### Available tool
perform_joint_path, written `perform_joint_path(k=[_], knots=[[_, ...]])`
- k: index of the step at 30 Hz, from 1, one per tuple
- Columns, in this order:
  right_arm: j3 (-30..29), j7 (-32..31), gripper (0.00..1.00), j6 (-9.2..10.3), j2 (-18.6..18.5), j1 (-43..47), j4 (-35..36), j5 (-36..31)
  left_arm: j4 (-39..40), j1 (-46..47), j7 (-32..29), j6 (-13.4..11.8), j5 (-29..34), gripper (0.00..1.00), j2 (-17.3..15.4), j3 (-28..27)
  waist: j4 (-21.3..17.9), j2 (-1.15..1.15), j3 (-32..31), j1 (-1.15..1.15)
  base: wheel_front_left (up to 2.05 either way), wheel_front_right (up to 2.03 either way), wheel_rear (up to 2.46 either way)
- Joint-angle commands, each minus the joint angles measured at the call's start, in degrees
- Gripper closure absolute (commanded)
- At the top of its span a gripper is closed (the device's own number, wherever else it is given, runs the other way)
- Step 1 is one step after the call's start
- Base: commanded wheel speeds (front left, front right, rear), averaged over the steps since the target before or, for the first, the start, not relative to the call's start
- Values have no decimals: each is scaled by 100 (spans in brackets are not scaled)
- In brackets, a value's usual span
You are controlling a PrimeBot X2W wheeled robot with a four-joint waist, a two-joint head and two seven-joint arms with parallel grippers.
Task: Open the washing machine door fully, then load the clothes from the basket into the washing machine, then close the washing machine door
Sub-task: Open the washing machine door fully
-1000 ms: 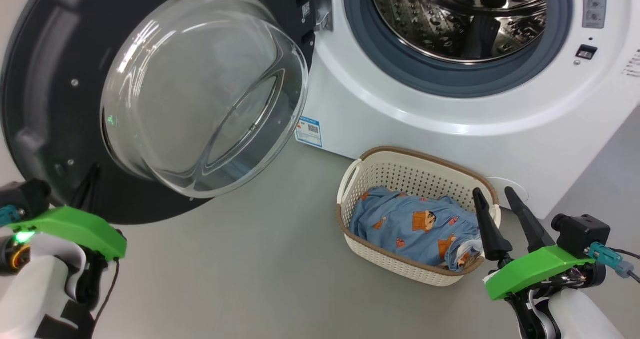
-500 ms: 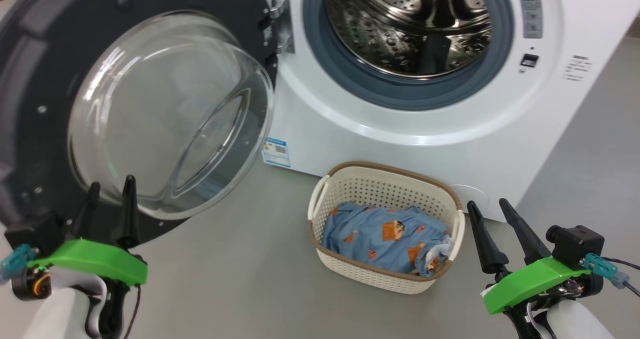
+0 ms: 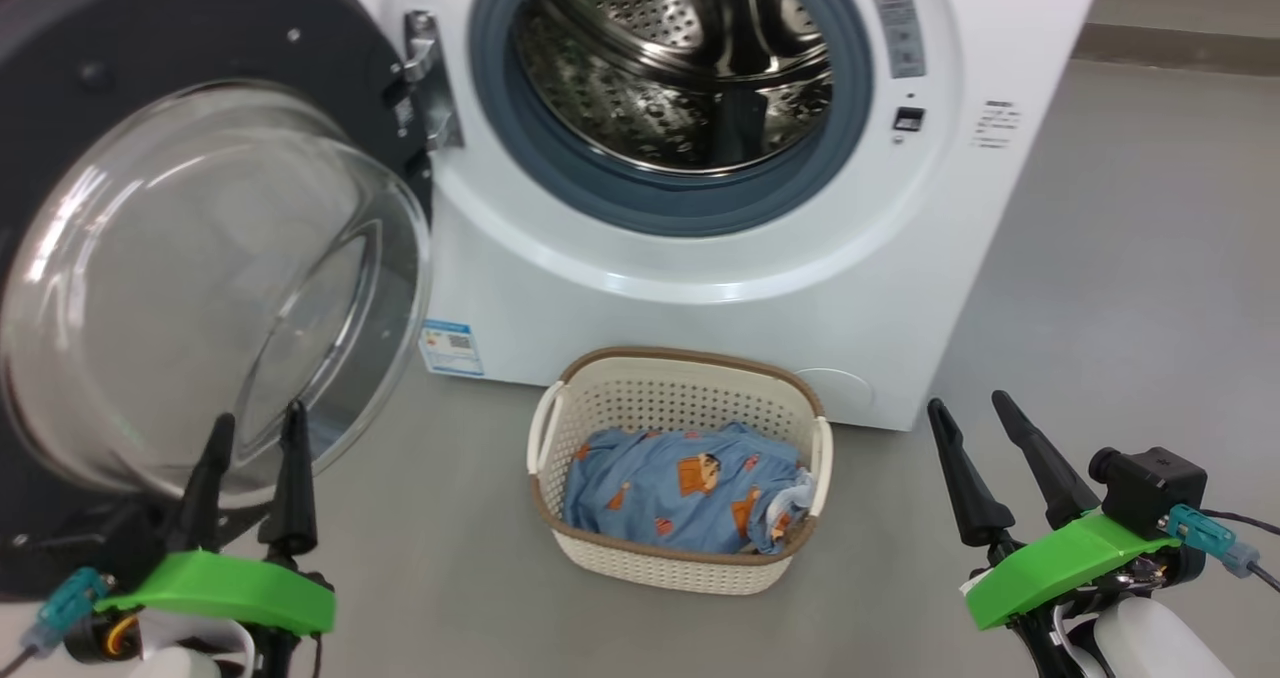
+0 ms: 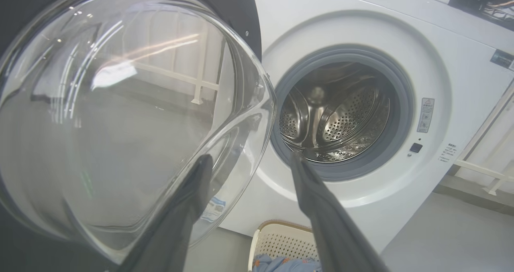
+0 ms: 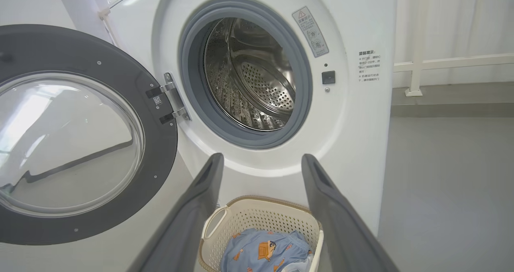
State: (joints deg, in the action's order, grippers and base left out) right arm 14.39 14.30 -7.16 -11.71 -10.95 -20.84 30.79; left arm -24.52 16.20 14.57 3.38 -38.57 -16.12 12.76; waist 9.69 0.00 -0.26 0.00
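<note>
At twelve o'clock in the head view, the washing machine (image 3: 720,308) is standing with its round mouth uncovered, showing the perforated steel drum (image 3: 670,68) ringed by the grey gasket (image 3: 600,193). Off at nine to ten o'clock, the washing machine door (image 3: 150,68) is hanging swung wide on its hinge (image 3: 425,78), its dark inner face and bulging glass bowl (image 3: 200,288) facing the robot. Near six o'clock, just in front of the machine's base, the basket (image 3: 690,358) is sitting on the grey floor (image 3: 1100,308). The clothes (image 3: 680,498) are lying bunched inside it, blue with small orange figures. At seven o'clock the left gripper (image 3: 258,416) is hovering before the lower edge of the glass bowl, its two dark fingers spread apart and gripping nothing. Whether they are touching the glass cannot be told. At four o'clock the right gripper (image 3: 966,402) is hanging over bare floor, apart from the basket at its three o'clock side, with its fingers (image 5: 196,208) likewise spread and empty. A small blue label (image 3: 450,348) is showing low on the machine's front, at ten o'clock from the basket.
</note>
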Motion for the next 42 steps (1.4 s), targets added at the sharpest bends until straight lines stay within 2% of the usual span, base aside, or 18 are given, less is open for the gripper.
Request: perform_joint_path(k=[1,8,19,28,42], knots=[[96,70,0,-33,-102,9,177,-33,281,11,42,-76,104,0,-93,-245,-323,0,-74,0,0,0,0],[92,70,0,-33,-152,-37,229,-58,591,-249,42,-173,259,0,30,-331,-675,0,-83,0,0,0,0],[-20,70,0,-33,-292,-31,270,-135,743,-511,42,-59,462,0,271,-381,-1036,0,-78,0,0,0,0],[-131,70,0,-33,-321,-30,327,-207,762,-603,42,65,632,0,379,-430,-1166,0,-55,0,0,0,0],[-202,70,0,-33,-287,-15,335,-281,728,-604,42,152,896,0,485,-585,-1125,0,-8,0,0,0,0]])
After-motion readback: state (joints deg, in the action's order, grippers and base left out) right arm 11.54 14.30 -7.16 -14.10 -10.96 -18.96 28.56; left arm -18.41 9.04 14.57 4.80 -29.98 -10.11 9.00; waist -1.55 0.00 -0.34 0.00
